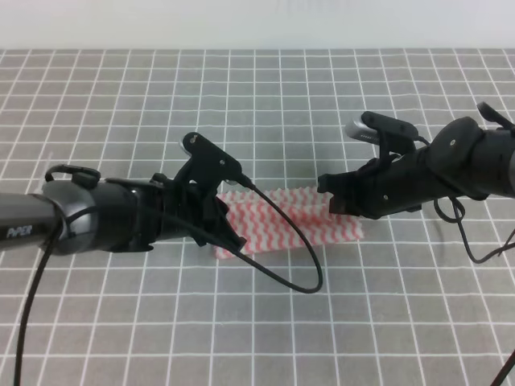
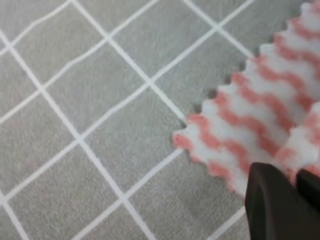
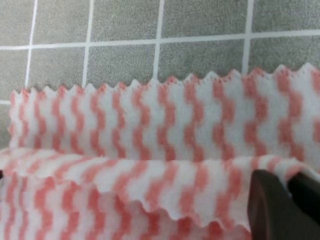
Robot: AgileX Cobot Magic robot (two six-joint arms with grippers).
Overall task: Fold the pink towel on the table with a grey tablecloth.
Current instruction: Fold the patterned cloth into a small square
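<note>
The left tool [image 2: 292, 200] pinches the towel's [image 1: 294, 221] near-left edge, its dark fingers [image 2: 272, 205] pressed together on the cloth. The right tool [image 3: 287, 200] pinches a lifted fold at the towel's right end, above the counter [image 1: 386, 305].

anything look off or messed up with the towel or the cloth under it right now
Nothing stands out. The pink towel lies partly folded on the table with a grey tablecloth, one scalloped layer raised over the other in the right wrist view. No tear, stain or spill shows, and the grid cloth lies flat. Both grippers sit at the towel's edges.
</note>
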